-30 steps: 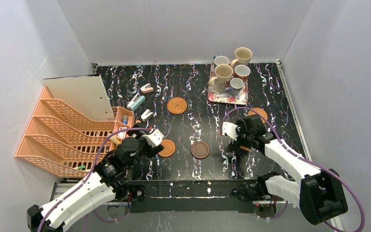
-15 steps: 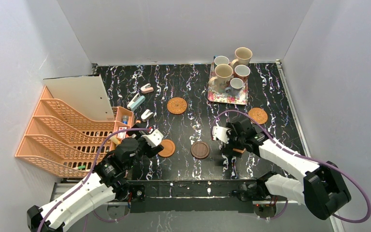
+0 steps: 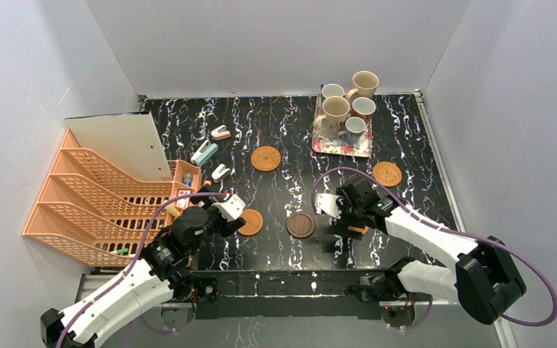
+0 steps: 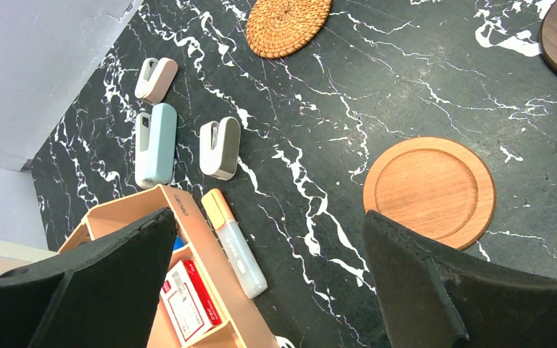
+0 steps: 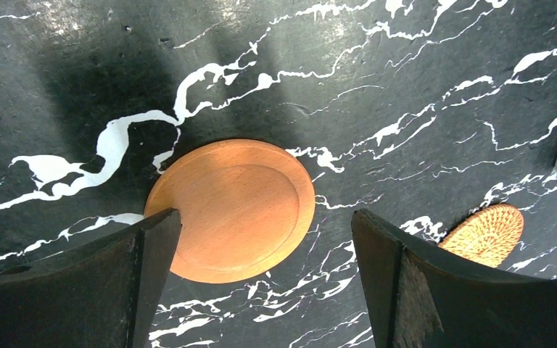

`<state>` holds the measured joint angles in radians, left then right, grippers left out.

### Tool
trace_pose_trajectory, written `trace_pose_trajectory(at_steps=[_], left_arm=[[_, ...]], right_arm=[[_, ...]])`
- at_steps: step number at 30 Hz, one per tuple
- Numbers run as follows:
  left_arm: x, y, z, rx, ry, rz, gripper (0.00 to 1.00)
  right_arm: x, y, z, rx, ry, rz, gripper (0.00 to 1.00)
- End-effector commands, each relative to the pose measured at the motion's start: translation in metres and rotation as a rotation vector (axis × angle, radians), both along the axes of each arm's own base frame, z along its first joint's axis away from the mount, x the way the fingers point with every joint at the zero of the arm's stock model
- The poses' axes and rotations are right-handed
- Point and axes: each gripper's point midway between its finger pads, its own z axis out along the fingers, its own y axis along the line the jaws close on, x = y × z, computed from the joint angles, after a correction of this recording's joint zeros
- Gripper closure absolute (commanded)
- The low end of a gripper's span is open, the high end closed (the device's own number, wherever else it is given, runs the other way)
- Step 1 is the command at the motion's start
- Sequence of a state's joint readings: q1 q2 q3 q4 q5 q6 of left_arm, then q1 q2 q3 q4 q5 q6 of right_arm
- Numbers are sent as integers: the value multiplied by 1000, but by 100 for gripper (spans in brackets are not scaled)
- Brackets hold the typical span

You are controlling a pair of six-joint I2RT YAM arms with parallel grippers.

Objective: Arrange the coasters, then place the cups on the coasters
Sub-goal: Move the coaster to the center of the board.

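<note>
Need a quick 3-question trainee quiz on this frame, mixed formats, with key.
1. True or false: one of the cups already stands on a coaster.
2. Which coaster lies below the open fingers of the right gripper? A) woven B) dark brown C) smooth orange-brown
3. Fill in: ___ woven coasters lie on the table.

Key: 1 false. 2 C, the smooth orange-brown coaster. 3 two.
</note>
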<state>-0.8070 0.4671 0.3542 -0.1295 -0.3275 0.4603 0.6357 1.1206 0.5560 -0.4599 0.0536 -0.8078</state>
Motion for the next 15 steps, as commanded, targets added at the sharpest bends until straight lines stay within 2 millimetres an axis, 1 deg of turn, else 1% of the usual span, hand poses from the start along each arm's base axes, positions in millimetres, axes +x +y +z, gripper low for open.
trace_pose_trajectory(at_steps=[1,3,4,5,6,8,10,12,13,14,15], left_arm=[[-1,0,2,-10,-6,-5,2],[-1,0,1,-10,-5,-6,2],[-1,0,1,-9,-4,-5,2],[-1,0,1,-8,-3,-5,2],[-1,0,2,-10,-4,-6,2],[-2,0,3,-11,-5,-8,2],[-2,0,4,-16,-8,-10,2],[-3,0,5,-20,-11,-15,2],[-3,0,6,-22,-12,-17,2],[-3,-1,6,-22,-13,-20,2],[-4,-1,6,-22,-13,-20,2]], right_arm=[[-41,-30,-23,-134,181,-31,2],[-28,-27,-13,-125,120,-57,2],[-16,-24,-4,-107,62,-77,2],[-4,-20,7,-82,0,-95,2],[4,-15,19,-47,-40,-100,2],[15,-6,42,31,-99,-109,2],[26,-3,61,88,-147,-135,2],[43,-8,73,107,-205,-188,2],[52,-14,76,104,-237,-223,2],[68,-24,81,103,-297,-282,2],[79,-32,83,101,-327,-326,2]])
